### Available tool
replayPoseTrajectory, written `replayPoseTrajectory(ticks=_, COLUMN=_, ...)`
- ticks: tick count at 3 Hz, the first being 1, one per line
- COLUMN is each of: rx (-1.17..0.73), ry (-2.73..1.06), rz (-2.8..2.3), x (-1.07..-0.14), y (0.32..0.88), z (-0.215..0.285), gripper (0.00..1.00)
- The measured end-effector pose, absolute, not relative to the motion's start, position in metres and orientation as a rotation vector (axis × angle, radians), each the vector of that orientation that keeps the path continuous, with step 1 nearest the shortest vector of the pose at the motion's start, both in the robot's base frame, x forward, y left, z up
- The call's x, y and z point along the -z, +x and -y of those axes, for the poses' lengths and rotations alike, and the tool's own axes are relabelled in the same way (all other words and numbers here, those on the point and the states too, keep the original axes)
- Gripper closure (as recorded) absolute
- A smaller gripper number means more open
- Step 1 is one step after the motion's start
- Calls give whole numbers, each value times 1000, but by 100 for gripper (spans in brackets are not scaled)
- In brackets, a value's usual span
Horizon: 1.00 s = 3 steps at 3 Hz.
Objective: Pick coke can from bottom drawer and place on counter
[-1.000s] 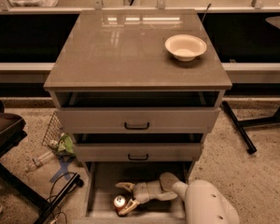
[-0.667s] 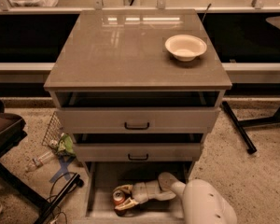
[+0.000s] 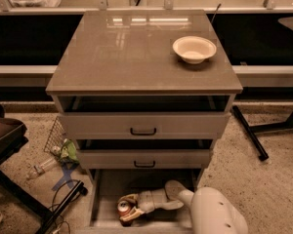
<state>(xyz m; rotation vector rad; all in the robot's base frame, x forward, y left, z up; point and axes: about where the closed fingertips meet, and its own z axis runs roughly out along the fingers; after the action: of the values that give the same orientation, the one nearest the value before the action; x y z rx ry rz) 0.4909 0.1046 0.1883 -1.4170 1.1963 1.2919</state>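
Camera view: found gripper (image 3: 127,210) clamped around coke can (image 3: 123,206), low in bottom drawer (image 3: 136,183). Had open space overhead for a straight lift, but risked loosening the grip and dropping can short of table (image 3: 122,52).

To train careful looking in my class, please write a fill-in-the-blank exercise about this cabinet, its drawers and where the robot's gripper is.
1. The gripper reaches into the bottom drawer, right at the red ____.
2. On the counter stands a single white ____.
3. Each of the two upper drawers has a ____ handle.

Missing words: coke can; bowl; black.
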Motion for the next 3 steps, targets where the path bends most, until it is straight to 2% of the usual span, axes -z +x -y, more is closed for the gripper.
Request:
replayPoseTrajectory(ticks=2, rx=-1265, ry=-1396, rz=-1181, x=-224, y=484, z=-104, gripper=100)
replayPoseTrajectory(ticks=3, rx=-1135, ry=-1323, rz=-1175, x=-305, y=509, z=-79, gripper=100)
